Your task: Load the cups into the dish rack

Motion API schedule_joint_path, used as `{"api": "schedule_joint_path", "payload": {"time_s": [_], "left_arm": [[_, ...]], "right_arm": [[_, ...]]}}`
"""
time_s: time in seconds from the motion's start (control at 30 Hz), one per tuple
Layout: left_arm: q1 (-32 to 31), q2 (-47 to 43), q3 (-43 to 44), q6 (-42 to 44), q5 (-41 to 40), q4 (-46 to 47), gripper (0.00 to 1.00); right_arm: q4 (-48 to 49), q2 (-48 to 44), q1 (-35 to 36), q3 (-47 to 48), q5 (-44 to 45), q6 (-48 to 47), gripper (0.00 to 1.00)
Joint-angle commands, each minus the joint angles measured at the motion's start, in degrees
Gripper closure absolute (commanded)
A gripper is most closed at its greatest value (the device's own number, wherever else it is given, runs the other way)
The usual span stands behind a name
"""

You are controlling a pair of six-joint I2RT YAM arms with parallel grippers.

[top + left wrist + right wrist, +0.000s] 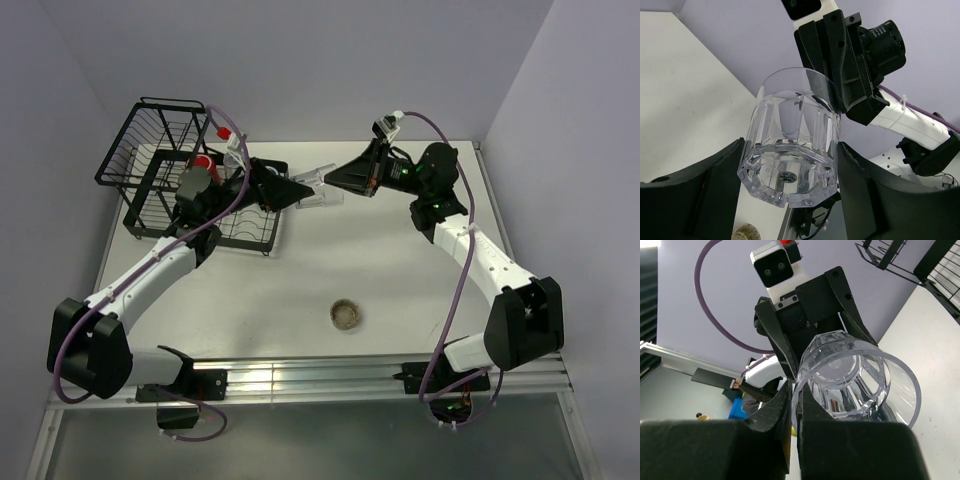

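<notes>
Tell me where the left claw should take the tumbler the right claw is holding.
Grip the tumbler by its thick faceted base, closing on opposite flat facets and coming in from the bottom end. The right claw pinches the rim wall, which likely leaves the base end as the free part.

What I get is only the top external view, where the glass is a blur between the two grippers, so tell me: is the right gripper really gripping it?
Observer: Yes. The right wrist view shows the right gripper shut on the rim of the tumbler, with the wall pinched between its fingers.
Operator: And the left one?
Observer: In the left wrist view the left gripper has a finger on each side of the tumbler's thick base. They touch it.
Operator: Which way does the mouth point?
Observer: Toward the right gripper, while the base faces the left wrist camera.
</notes>
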Motion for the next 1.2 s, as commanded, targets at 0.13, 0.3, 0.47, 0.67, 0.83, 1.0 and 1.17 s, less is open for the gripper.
{"api": "schedule_joint_path", "payload": {"time_s": [0.13, 0.3, 0.47, 0.67, 0.83, 1.0, 1.17], "left_arm": [[-1.11, -2.22, 2.25, 1.97, 1.55, 0.83, 1.00], [-1.11, -5.30, 5.95, 8.22, -3.97, -12.77, 1.00], [-1.02, -7.85, 9.29, 12.97, -8.20, -21.67, 1.00], [-1.02, -9.26, 14.64, 19.12, -18.99, -37.22, 1.00], [-1.11, -3.57, 24.48, 24.74, -38.03, -56.00, 1.00], [-1.90, 4.96, 32.83, 26.95, -52.57, -65.80, 1.00], [-1.90, 12.97, 39.25, 28.27, -61.63, -71.78, 1.00]], "right_arm": [[1.47, -0.49, -0.07, 0.54, 0.60, -1.41, 0.89], [-12.64, -2.68, -0.77, 1.77, 5.34, -11.67, 0.66], [-26.20, -5.93, -1.39, 5.19, 12.81, -20.83, 0.57], [-41.58, -9.98, -2.62, 6.60, 25.72, -29.70, 0.55], [-46.87, -12.35, -2.80, 5.64, 35.22, -33.49, 0.55], [-50.13, -12.53, -2.88, 5.64, 38.83, -36.40, 0.55], [-51.36, -12.36, -2.88, 5.55, 39.19, -37.89, 0.55]]}}
